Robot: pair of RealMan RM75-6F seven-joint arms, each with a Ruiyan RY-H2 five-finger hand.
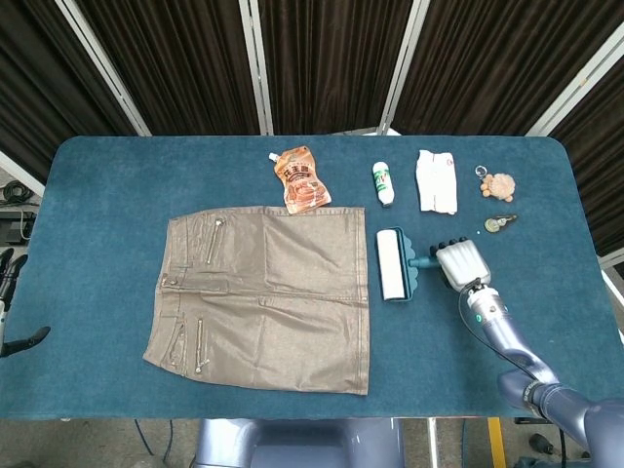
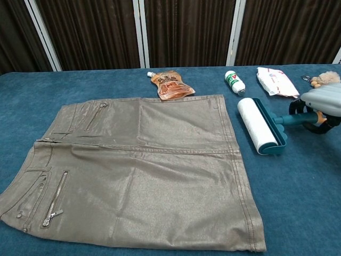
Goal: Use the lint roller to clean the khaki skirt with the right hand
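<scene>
The khaki skirt (image 1: 263, 288) (image 2: 138, 170) lies flat on the blue table, waistband to the left. Just off its right hem sits the lint roller (image 1: 392, 265) (image 2: 258, 126), a white roll in a teal frame. Its teal handle points right into my right hand (image 1: 460, 263) (image 2: 323, 102), whose fingers curl around the handle. The roller stays beside the skirt, not on it. Of my left hand (image 1: 12, 302) only dark fingers show at the left edge of the head view, spread and holding nothing.
Along the far side lie an orange pouch (image 1: 300, 180), a small white bottle (image 1: 383, 182), a white packet (image 1: 436, 180), a plush keychain (image 1: 498, 185) and a small key (image 1: 499, 223). Bare blue cloth (image 1: 97, 195) surrounds the skirt.
</scene>
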